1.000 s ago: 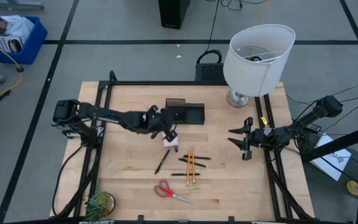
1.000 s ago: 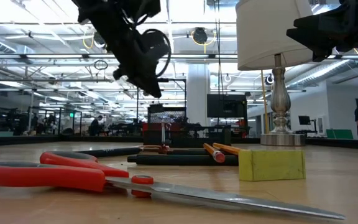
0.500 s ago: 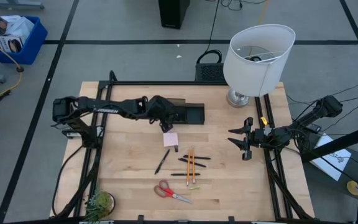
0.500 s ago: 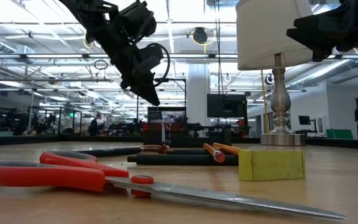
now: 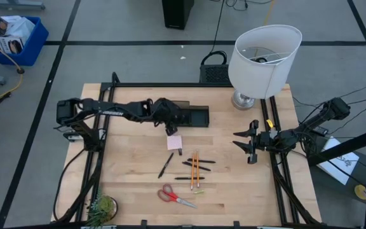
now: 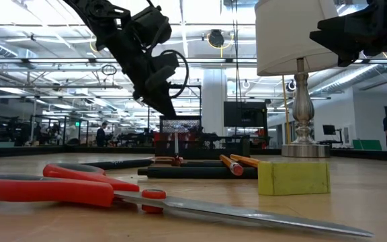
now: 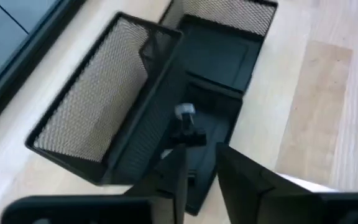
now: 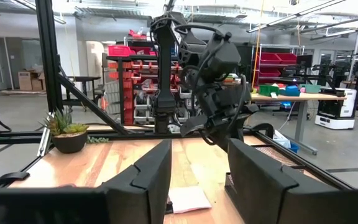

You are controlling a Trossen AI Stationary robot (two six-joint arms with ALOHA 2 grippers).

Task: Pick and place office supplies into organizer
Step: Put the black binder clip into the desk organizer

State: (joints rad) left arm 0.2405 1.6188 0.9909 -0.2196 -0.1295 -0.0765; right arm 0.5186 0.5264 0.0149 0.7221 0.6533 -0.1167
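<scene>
The black mesh organizer [image 5: 192,116] stands at the far middle of the table. A small dark clip [image 7: 185,121] with a silver handle lies in its lower tray [image 7: 219,62]. My left gripper [image 7: 201,158] hovers just above that tray's near end, pointing down at a slant, slightly open with nothing between the fingers. The pink sticky-note pad [image 5: 175,141], black pens [image 5: 165,165], two pencils [image 5: 195,168] and red-handled scissors [image 5: 175,196] lie flat on the table, nearer than the organizer. My right gripper [image 5: 239,141] waits open at the table's right side.
A big white lamp [image 5: 262,57] stands at the far right corner. A small green plant [image 5: 101,207] sits at the near left corner. A yellow-green block [image 6: 294,178] lies by the pencils. Bare wood shows left of the pens.
My left gripper has gone from above the pink pad toward the table's far edge and now stands over the organizer's tray, its wrist rolled a little. The pad, which the gripper hid from above, now shows in full. My right arm has kept still.
</scene>
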